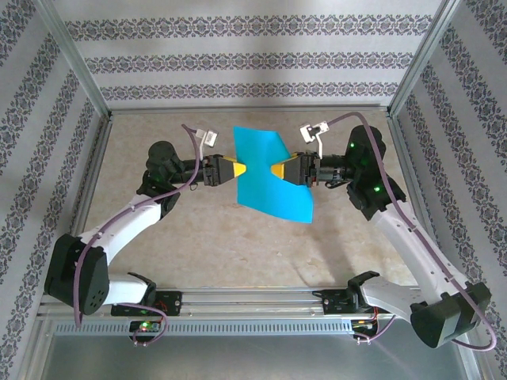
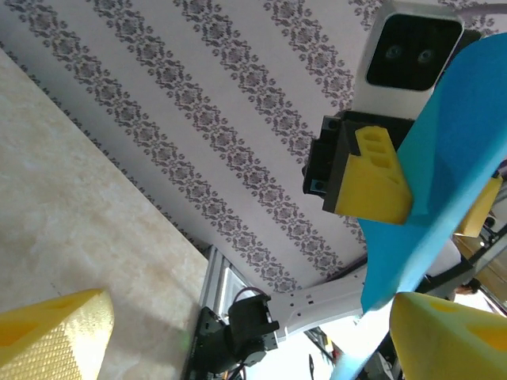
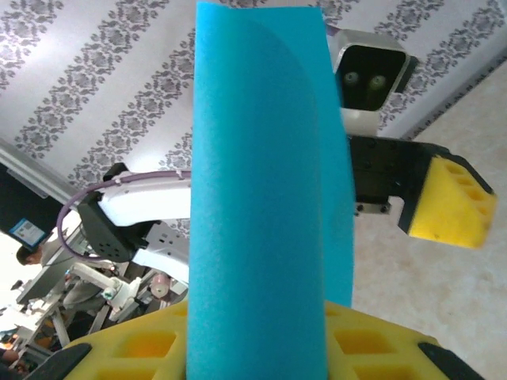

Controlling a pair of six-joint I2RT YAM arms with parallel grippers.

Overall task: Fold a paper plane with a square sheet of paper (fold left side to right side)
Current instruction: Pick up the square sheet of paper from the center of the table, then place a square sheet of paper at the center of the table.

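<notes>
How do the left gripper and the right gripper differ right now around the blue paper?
The left gripper has its jaws wide apart, while the right gripper has its jaws closed. The right gripper pinches the sheet of paper at its edge; the left gripper grips nothing, with the sheet's opposite edge near one jaw. Both face each other across the sheet and have yellow jaws.

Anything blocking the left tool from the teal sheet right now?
Nothing visible. The thin teal-blue square sheet of paper is held aloft by the right tool; the open left tool sits at its opposite edge, nothing between.
</notes>
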